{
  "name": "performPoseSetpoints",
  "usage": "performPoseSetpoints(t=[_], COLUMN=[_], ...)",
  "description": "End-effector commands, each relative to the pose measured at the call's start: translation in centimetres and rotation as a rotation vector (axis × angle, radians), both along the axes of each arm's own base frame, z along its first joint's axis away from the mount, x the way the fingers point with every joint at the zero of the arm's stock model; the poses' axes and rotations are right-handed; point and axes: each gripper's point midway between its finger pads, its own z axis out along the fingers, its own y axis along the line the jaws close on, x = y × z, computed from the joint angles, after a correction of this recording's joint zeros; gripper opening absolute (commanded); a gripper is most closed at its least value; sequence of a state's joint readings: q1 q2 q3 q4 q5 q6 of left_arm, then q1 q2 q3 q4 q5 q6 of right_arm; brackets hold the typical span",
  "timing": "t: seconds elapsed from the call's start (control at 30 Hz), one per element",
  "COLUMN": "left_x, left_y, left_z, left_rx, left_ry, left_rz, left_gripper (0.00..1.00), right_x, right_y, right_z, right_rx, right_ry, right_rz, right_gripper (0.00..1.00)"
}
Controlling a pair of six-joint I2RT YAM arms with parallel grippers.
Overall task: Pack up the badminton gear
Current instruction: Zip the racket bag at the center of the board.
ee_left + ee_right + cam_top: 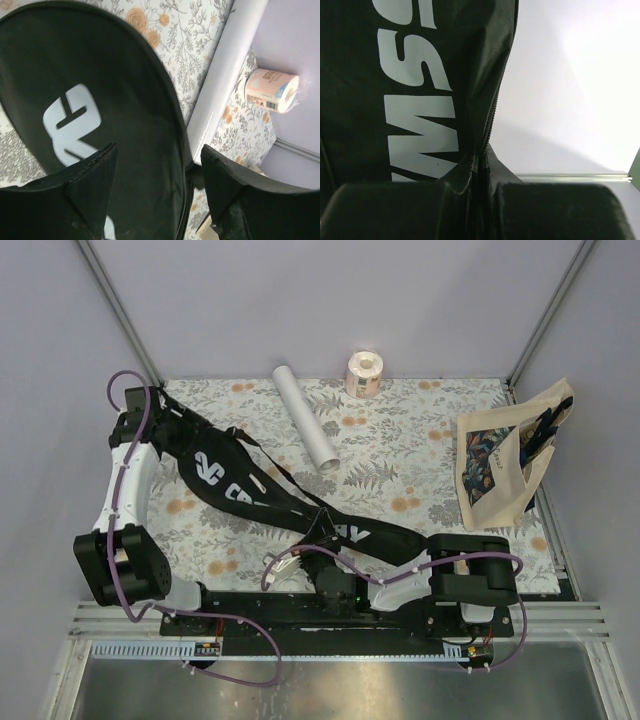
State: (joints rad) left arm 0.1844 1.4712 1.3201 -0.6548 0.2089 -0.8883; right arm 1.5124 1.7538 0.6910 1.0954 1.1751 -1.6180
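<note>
The long black racket bag (250, 490) with white lettering lies diagonally across the flowered table, wide end at the far left. My left gripper (163, 425) hovers over that wide end. In the left wrist view it (160, 172) is open, with the bag's (100, 90) curved edge between its fingers. My right gripper (318, 540) is at the bag's narrow part, shut on the zipper edge (482, 157) of the bag (395, 75). The white tube (305, 427) lies just beyond the bag, also seen as the tube (225, 80) in the left wrist view. The rackets are out of view.
A pinkish paper roll (364, 373) stands at the back edge, and shows as the roll (272, 90) in the left wrist view. A beige tote bag (505, 465) with colourful print leans at the right side. Walls close the table on three sides.
</note>
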Motion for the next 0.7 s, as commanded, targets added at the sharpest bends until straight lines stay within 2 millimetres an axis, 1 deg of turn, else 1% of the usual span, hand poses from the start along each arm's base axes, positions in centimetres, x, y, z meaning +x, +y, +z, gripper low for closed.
performPoseSetpoints(t=[0.0, 0.07, 0.17, 0.23, 0.33, 0.43, 0.53, 0.6, 0.67], left_x=[-3.2, -3.9, -3.5, -3.4, -2.7, -2.2, -1.9, -2.0, -1.8], left_y=[0.5, 1.1, 2.0, 2.4, 2.9, 2.7, 2.6, 2.5, 1.9], left_z=[0.8, -0.5, -0.1, 1.1, 3.7, 4.4, 4.2, 3.4, 2.5], left_rx=[0.037, 0.039, -0.003, -0.019, -0.039, -0.084, -0.098, -0.118, -0.162], left_ry=[-0.015, 0.016, 0.038, 0.059, 0.03, 0.016, 0.036, 0.068, 0.099], left_rz=[0.054, 0.067, 0.1, 0.143, 0.201, 0.227, 0.235, 0.242, 0.232], left_gripper=[0.69, 0.7, 0.7, 0.7, 0.73, 0.73, 0.73, 0.73, 0.7], right_x=[-0.8, -1.1, -1.4, -1.5, -1.7, -2.0, -2.4, -2.6, -2.9], right_y=[-1.0, -0.8, -0.5, -0.4, -0.1, 0.1, 0.3, 0.3, 0.3], right_z=[4.2, 4.2, 4.1, 4.2, 4.4, 4.5, 4.4, 4.4, 4.3], right_rx=[0.229, 0.237, 0.228, 0.229, 0.233, 0.238, 0.226, 0.222, 0.211], right_ry=[-0.049, -0.047, -0.051, -0.058, -0.06, -0.06, -0.061, -0.063, -0.068], right_rz=[-0.037, -0.025, -0.006, 0.002, 0.016, 0.024, 0.039, 0.044, 0.052], right_gripper=[0.0, 0.0, 0.0, 0.0, 0.0, 0.0, 0.0, 0.0, 0.0])
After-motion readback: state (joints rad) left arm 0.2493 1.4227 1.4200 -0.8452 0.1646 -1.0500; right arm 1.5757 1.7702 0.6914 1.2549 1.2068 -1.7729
